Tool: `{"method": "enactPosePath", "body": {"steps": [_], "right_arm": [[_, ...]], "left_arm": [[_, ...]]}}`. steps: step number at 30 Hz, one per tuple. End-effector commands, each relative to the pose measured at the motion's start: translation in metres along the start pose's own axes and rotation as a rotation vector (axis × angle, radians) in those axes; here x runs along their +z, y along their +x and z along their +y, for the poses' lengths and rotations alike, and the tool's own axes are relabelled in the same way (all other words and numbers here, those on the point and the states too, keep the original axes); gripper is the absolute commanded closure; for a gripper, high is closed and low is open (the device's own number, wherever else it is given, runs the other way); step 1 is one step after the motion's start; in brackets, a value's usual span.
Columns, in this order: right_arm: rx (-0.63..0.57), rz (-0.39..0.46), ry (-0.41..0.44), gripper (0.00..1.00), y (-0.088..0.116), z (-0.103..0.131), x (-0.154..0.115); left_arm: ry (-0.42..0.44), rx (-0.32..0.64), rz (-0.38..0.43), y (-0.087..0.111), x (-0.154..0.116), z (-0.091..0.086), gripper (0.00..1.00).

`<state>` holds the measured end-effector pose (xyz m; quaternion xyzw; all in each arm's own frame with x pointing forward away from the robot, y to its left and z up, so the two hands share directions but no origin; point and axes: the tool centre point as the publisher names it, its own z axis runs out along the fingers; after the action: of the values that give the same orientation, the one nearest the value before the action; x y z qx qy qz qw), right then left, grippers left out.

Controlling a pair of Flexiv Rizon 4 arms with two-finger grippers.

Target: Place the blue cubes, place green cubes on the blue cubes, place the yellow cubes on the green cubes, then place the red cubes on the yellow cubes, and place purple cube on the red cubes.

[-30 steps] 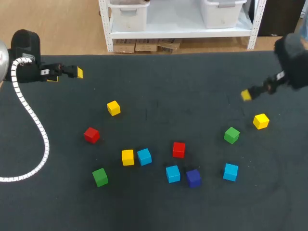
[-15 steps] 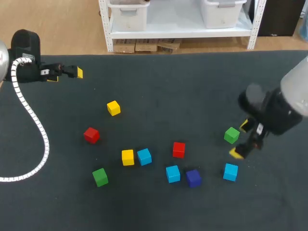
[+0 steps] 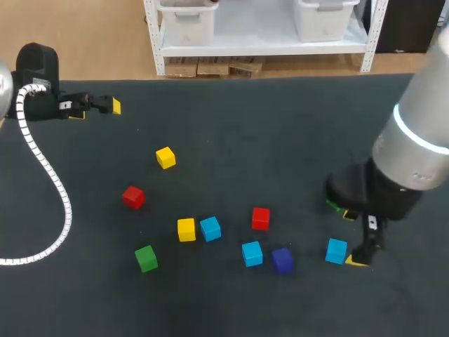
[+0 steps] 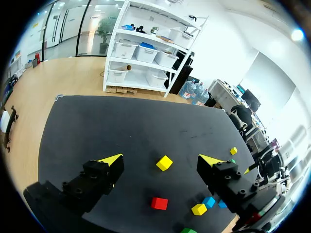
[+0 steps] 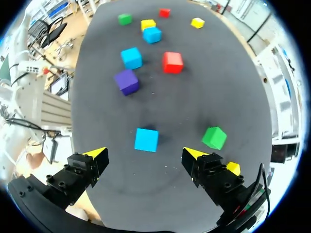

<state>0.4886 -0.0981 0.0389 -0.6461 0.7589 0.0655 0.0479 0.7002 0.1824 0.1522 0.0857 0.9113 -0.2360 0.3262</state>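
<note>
Right gripper [image 5: 144, 153] splayed above blue cube [image 5: 146, 140], green cube [image 5: 214, 137] close beside.

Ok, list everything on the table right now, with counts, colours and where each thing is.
table: one, dark top.
blue cubes: three; two mid-table, one at the right.
green cubes: two; one near left, one right, half hidden in the head view.
yellow cubes: three; left, beside a blue cube, far right.
red cubes: two; left, middle.
purple cube: one, beside a blue cube.
cable: one, white, coiled, left side.
left gripper: open, far left.
right gripper: open, over the right blue cube.
</note>
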Motion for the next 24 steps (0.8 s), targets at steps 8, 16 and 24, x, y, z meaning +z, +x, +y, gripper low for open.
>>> {"method": "enactPosePath", "body": {"steps": [8, 16, 24], "right_arm": [[0.027, 0.131, -0.318, 0.0, -0.021, -0.005, 0.018], [0.045, 0.144, -0.269, 0.0, -0.016, -0.008, 0.035], [0.025, 0.153, -0.145, 0.52, -0.008, -0.005, 0.038]], "left_arm": [[0.011, 0.002, -0.006, 0.001, 0.0, 0.002, 0.0], [0.011, 0.002, -0.006, 0.001, 0.0, 0.002, 0.0], [0.011, 0.002, -0.006, 0.001, 0.0, 0.002, 0.0]]}}
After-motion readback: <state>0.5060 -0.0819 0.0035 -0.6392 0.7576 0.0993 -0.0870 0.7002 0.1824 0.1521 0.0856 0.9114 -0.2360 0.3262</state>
